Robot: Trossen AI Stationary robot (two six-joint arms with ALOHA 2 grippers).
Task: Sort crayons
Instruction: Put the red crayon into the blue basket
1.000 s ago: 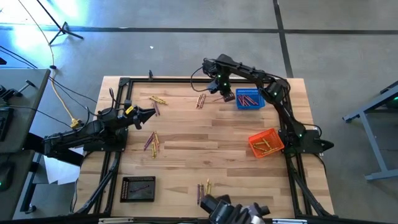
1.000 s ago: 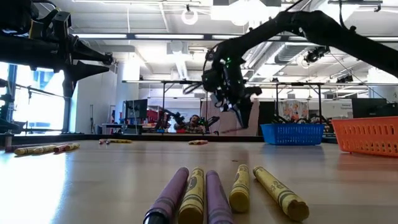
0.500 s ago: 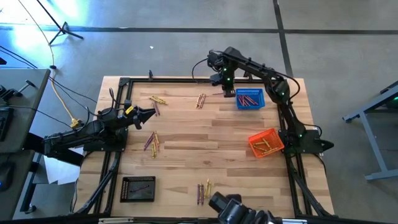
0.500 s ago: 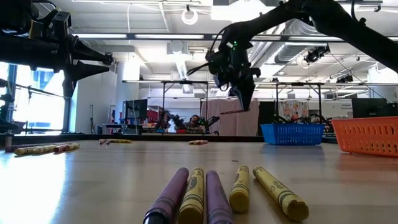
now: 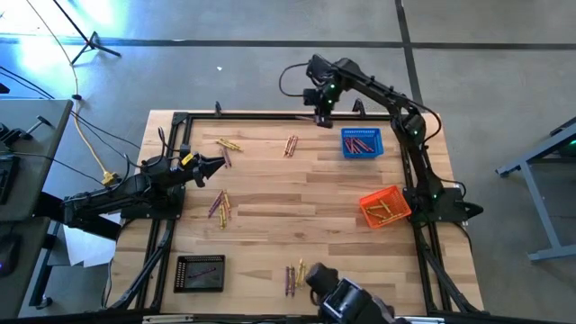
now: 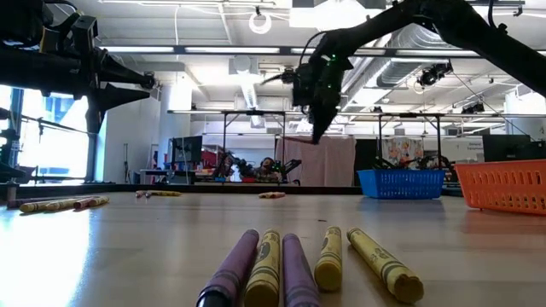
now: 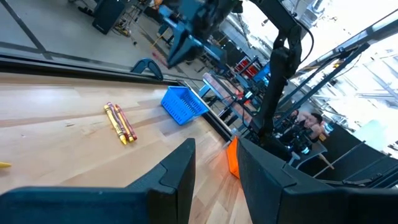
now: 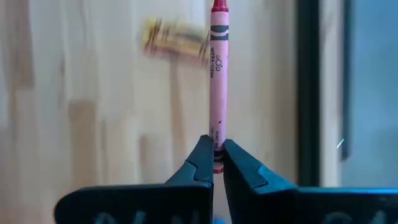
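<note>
My right gripper (image 5: 321, 112) is high over the table's far edge, left of the blue basket (image 5: 361, 142), and is shut on a red crayon (image 8: 217, 74). It also shows in the low view (image 6: 317, 128). My left gripper (image 5: 216, 165) waits open and empty over the table's left side. Loose crayons lie flat on the table in groups: yellow ones (image 5: 228, 144) at the far left, red-orange ones (image 5: 291, 145) at the far middle, a mixed group (image 5: 220, 205) left of centre, and another (image 5: 294, 274) near the front edge, close up in the low view (image 6: 299, 264). My right gripper pinches the red crayon by its back end (image 8: 217, 148) between its two fingertips. The crayon sticks out sideways from the fingertips, crosswise to the fingers, its point (image 8: 217, 6) away from the gripper. It is lifted clear of the table.
The blue basket holds red crayons, the orange basket (image 5: 382, 207) at the right holds yellow ones, and the black basket (image 5: 200, 273) stands at the near left. A black frame rail (image 5: 252, 114) runs along the far edge. A dark device (image 5: 346, 301) sits at the near edge.
My right gripper has risen and gone toward the table's far edge with the red crayon, away from the red-orange group. It has stayed shut on the crayon.
</note>
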